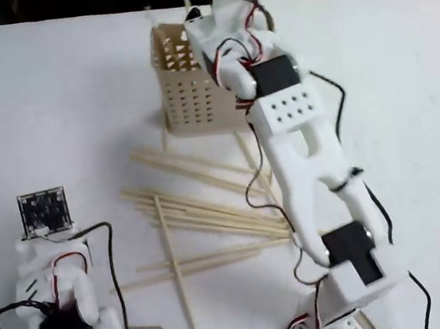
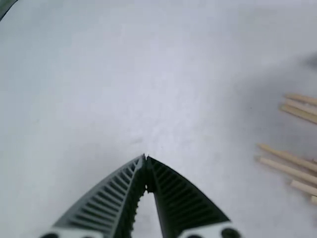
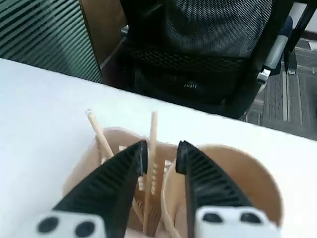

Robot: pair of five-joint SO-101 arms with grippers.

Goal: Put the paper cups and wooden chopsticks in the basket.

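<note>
The pale perforated basket (image 1: 186, 84) stands at the back of the table, with two chopsticks (image 3: 153, 131) upright inside it. My right arm (image 1: 276, 101) stretches over its right side. My right gripper (image 3: 161, 151) hangs open just above the basket's rim, one upright chopstick showing in the gap, untouched. A brown paper cup (image 3: 233, 173) sits right beside the basket wall (image 3: 84, 163); whether it is inside I cannot tell. Several loose chopsticks (image 1: 202, 215) lie crossed mid-table. My left gripper (image 2: 146, 158) is shut and empty over bare table, with chopstick ends (image 2: 292, 166) off to its side.
The left arm (image 1: 60, 304) rests at the near left corner. An office chair (image 3: 208, 54) stands beyond the table's far edge. The white tabletop (image 1: 53, 113) left of the basket is bare.
</note>
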